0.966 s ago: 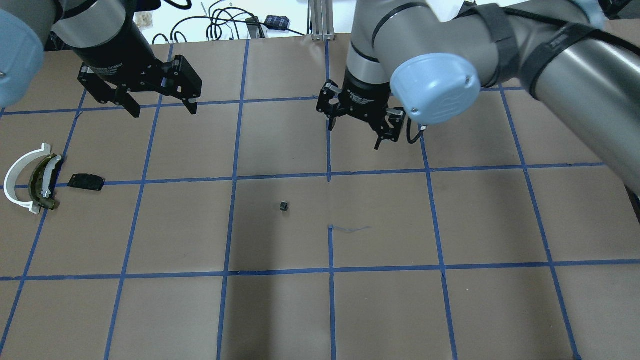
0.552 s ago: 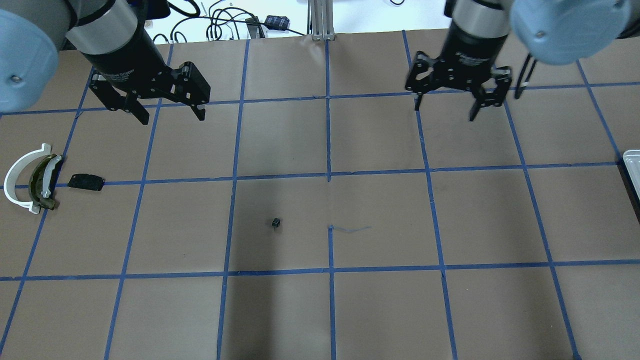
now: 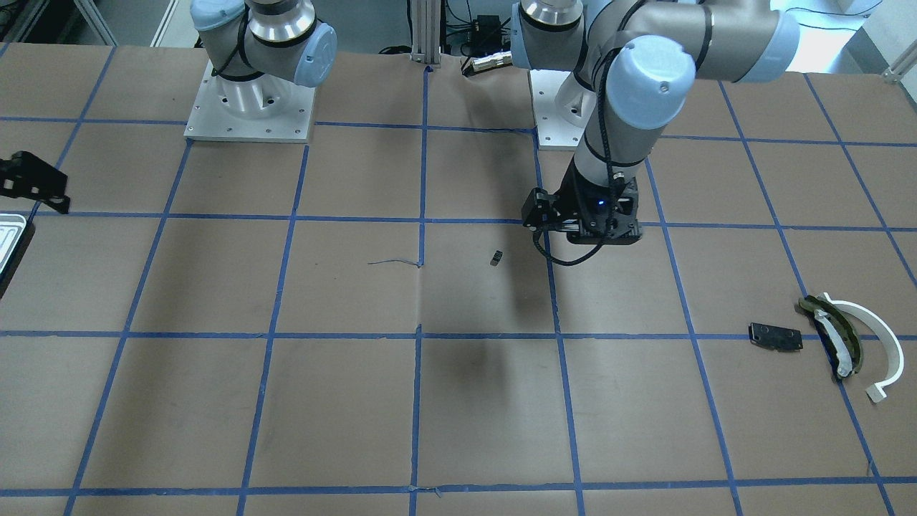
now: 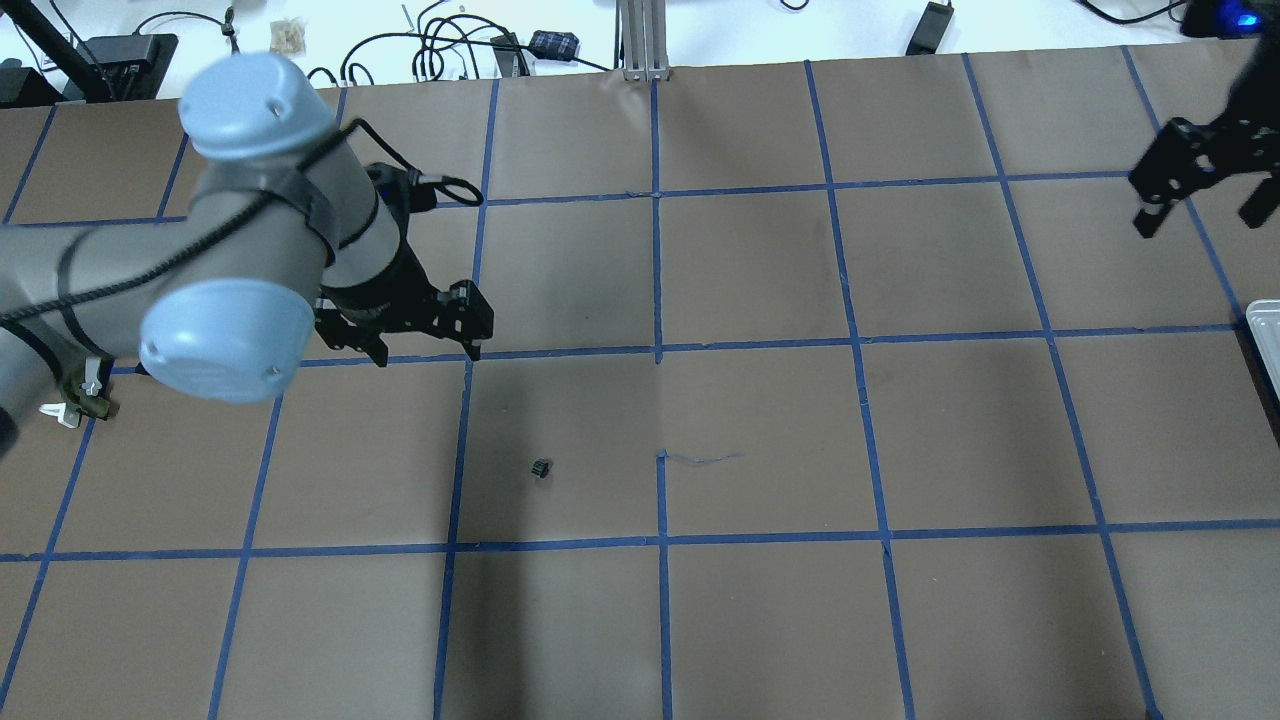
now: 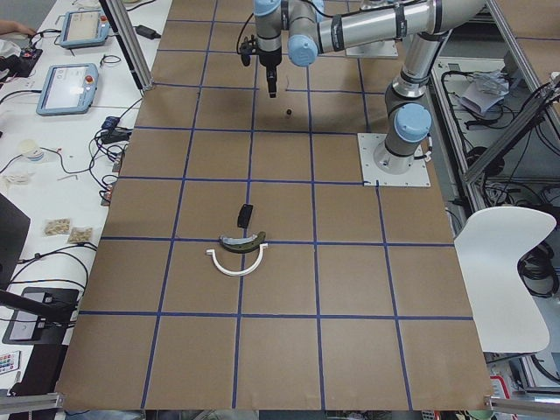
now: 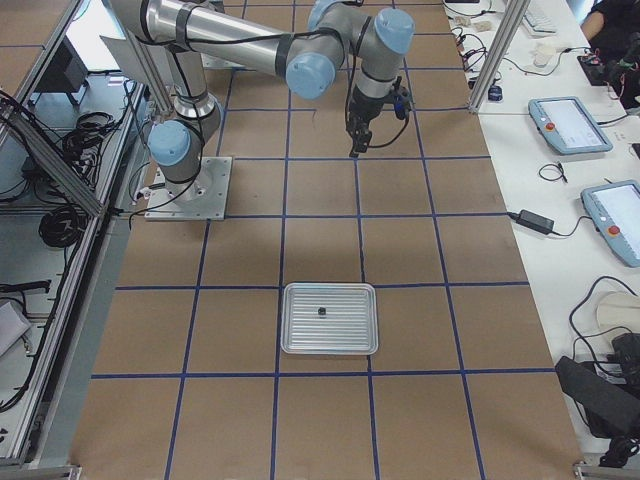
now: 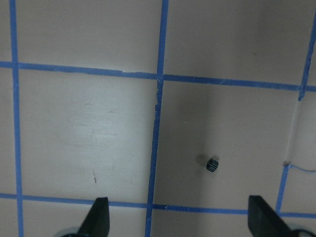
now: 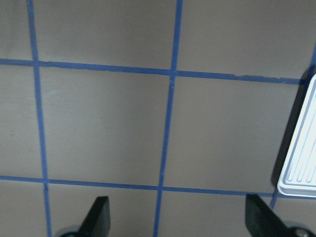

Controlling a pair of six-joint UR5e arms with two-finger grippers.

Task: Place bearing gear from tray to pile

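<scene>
Evidently readying a pick, the left gripper hovers spread-fingered near the table-centre bearing gear; the right gripper, likewise spread, moves toward the tray.

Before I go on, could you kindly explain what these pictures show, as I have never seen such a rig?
This is a two-armed robot at a brown table marked in squares. One camera looks down from behind the robot, one faces it, two watch from the table's ends, and one sits on each wrist. The left gripper hangs open near the bearing gear, a tiny black part lying alone on the table. The right gripper is open too, close by the tray, where another small dark part lies. The pile, loose parts with a white arc and a black plate, lies at the robot's left. Nothing is held.
</scene>
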